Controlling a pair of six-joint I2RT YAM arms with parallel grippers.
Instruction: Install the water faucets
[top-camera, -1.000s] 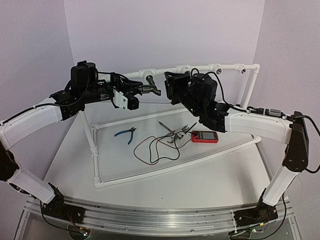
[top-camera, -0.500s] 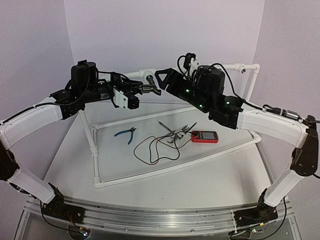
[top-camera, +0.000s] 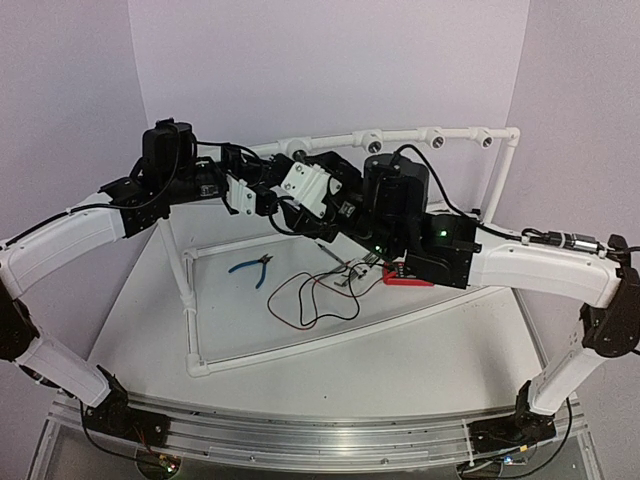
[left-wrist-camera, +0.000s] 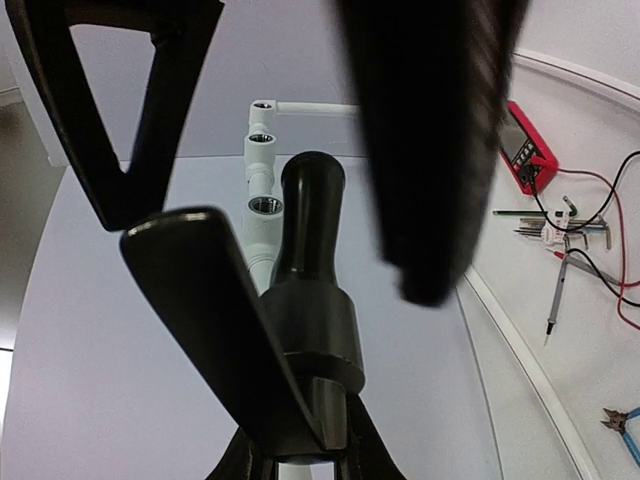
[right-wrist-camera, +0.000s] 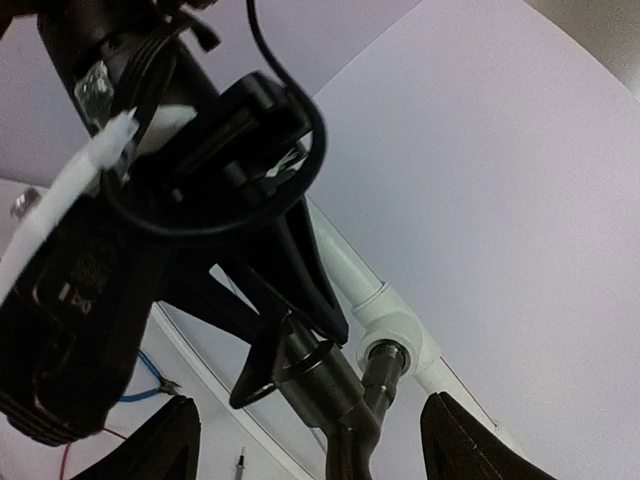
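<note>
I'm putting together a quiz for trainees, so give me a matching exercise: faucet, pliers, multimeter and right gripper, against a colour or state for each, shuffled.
Things:
1. faucet
2. pliers
3. multimeter
4. right gripper

Colour or state:
A. red case
B. jaws open
C. clamped in the left gripper
D. blue handles

Pairs: 1-C, 2-D, 3-A, 4-B

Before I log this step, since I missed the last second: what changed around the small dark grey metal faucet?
The right gripper opened wide, and its arm swung left and lower until its fingers straddle the small dark grey metal faucet. The left gripper kept its hold on the faucet at the white plastic pipe socket. The blue-handled pliers did not move.
</note>
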